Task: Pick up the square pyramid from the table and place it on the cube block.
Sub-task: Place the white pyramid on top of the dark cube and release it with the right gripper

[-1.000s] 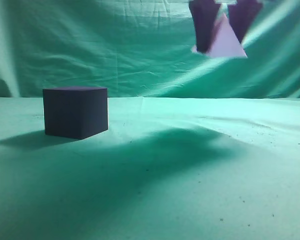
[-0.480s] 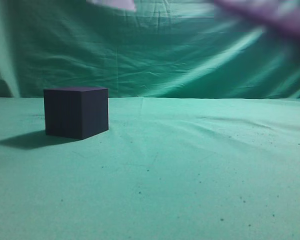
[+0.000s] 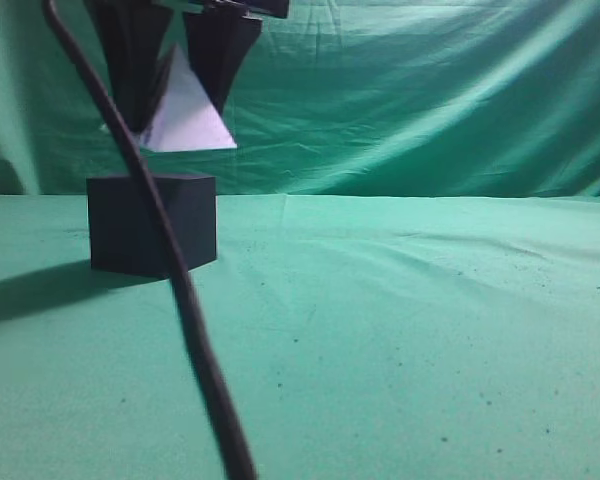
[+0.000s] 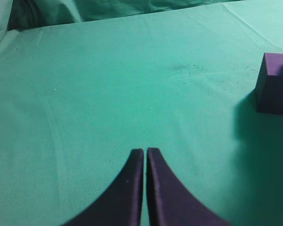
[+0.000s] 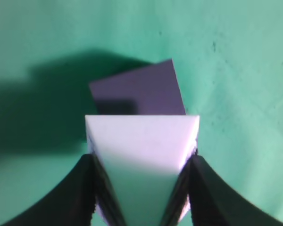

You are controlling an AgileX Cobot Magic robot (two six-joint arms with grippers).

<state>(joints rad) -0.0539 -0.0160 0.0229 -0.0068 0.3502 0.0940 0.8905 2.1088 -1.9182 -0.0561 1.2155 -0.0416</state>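
The pale white-lavender square pyramid (image 3: 192, 118) hangs point up just above the dark cube block (image 3: 150, 235), which stands on the green table (image 3: 430, 330) at the left. My right gripper (image 3: 177, 112) has reached across and is shut on the pyramid from above. In the right wrist view the pyramid (image 5: 141, 139) sits between the dark fingers of the right gripper (image 5: 141, 162), with the cube (image 5: 141, 92) directly beneath. My left gripper (image 4: 145, 151) is shut and empty over bare cloth, and the cube (image 4: 276, 84) lies to its right.
A dark cable (image 3: 170, 270) hangs in a curve across the left of the exterior view, in front of the cube. Wrinkled green cloth forms a backdrop (image 3: 430, 100) behind the table. Small dark specks dot the cloth.
My right gripper has carried the pyramid from the upper right across to the left, and it now hangs lower, just above the cube. The cable has swung into view.
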